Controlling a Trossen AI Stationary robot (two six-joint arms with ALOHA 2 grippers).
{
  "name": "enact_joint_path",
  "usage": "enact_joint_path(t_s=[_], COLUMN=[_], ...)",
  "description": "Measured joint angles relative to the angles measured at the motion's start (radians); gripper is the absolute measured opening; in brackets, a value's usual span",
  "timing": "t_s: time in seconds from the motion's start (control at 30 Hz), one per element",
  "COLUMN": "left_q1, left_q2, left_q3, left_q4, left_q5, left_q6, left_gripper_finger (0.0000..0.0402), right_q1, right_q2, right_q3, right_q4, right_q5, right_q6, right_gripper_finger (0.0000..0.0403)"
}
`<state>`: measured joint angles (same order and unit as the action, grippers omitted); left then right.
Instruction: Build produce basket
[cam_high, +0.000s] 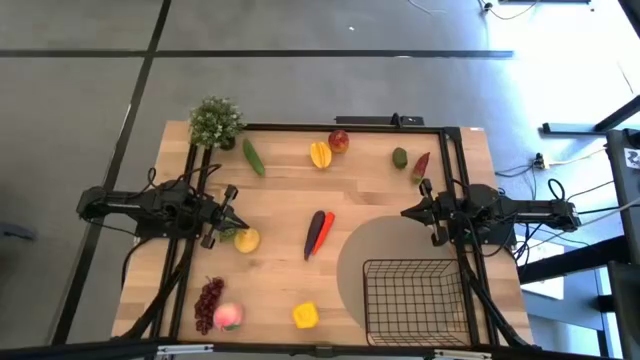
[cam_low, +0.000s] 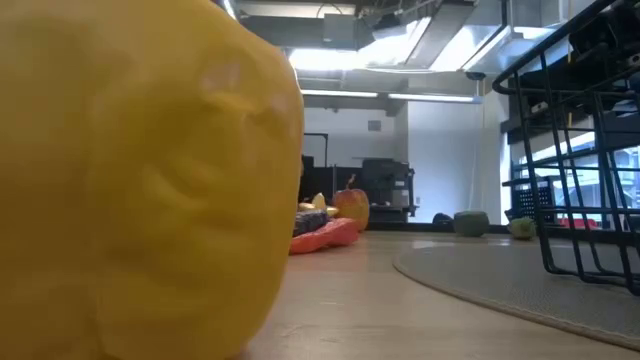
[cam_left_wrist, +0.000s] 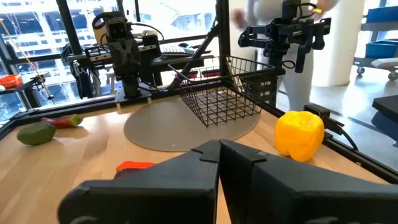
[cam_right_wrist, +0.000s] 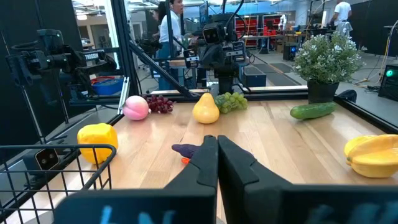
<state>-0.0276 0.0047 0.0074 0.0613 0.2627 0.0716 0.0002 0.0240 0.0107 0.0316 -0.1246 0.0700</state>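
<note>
**Wood, wire and waxy skins**

The table (cam_high: 280, 290) is pale wood with visible grain, matt. At lower right, the basket (cam_high: 415, 298) is thin black metal wire on a smooth grey round mat (cam_high: 375, 245). The yellow pepper (cam_left_wrist: 300, 133) looks glossy and waxy; the cucumber (cam_right_wrist: 313, 111) shines too.

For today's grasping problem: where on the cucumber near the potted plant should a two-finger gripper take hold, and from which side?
Grip the cucumber at its middle, coming straight down from above with the fingers closing across its narrow width. It lies flat on the table, slanted, so the wrist probably needs turning to match. Its long, slim body favours a mid-length hold. The potted plant crowds one end.
</note>
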Motion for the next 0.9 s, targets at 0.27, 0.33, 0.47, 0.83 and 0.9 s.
enact_joint_path(t_s=[0.27, 0.33, 0.47, 0.83, 0.9], left_q1=[0.000, 0.000, 0.000, 0.000, 0.000], left_q2=[0.000, 0.000, 0.000, 0.000, 0.000], left_q3=[0.000, 0.000, 0.000, 0.000, 0.000], left_q4=[0.000, 0.000, 0.000, 0.000, 0.000], left_q5=[0.000, 0.000, 0.000, 0.000, 0.000], left_q6=[0.000, 0.000, 0.000, 0.000, 0.000], left_gripper_finger=[0.0000, 0.0000, 0.0000, 0.0000, 0.0000], right_q1=[0.000, 0.000, 0.000, 0.000, 0.000], right_q2=[0.000, 0.000, 0.000, 0.000, 0.000], right_q3=[0.000, 0.000, 0.000, 0.000, 0.000], right_q4=[0.000, 0.000, 0.000, 0.014, 0.043], right_q5=[0.000, 0.000, 0.000, 0.000, 0.000], right_q6=[0.000, 0.000, 0.000, 0.000, -0.002], right_gripper_finger=[0.0000, 0.0000, 0.0000, 0.0000, 0.0000])
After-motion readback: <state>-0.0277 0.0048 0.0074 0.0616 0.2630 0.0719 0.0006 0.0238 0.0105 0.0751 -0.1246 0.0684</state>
